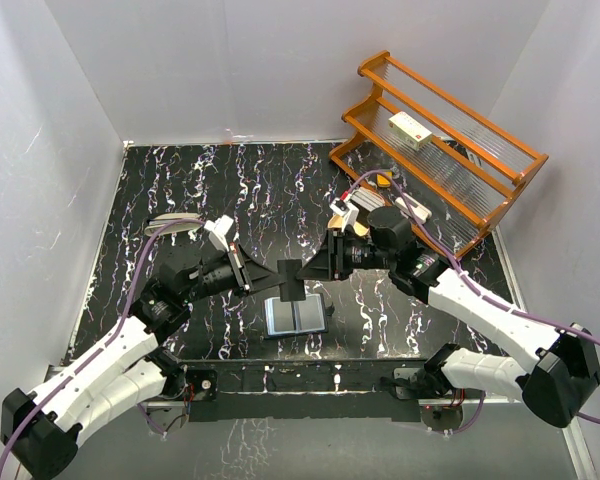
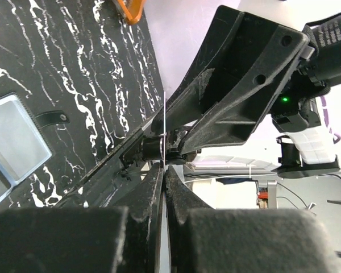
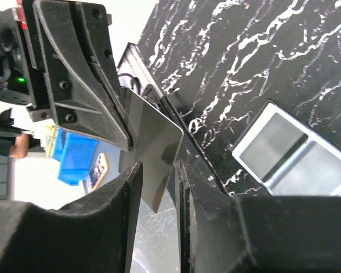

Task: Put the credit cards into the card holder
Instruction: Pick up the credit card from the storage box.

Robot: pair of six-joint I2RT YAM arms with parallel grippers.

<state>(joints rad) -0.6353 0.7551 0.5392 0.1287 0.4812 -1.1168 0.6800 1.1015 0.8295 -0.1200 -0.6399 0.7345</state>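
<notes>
Both grippers meet in mid-air over the middle of the table, with one credit card [image 1: 292,276] between them. My left gripper [image 2: 163,168] is shut on the card, which shows edge-on as a thin pale line [image 2: 165,128]. In the right wrist view the card [image 3: 154,142] looks dark and glossy. It stands between the fingers of my right gripper [image 3: 158,173], which is open with a gap on each side of it. The card holder [image 1: 295,315] lies open on the table just below, blue-grey faces up, and shows again in both wrist views [image 2: 11,142] [image 3: 287,151].
A wooden rack [image 1: 440,150] stands at the back right with a white box [image 1: 412,130] on it. A cream oval-ended tray [image 1: 175,223] lies at the left behind my left arm. White walls close in the black marbled table [image 1: 230,180].
</notes>
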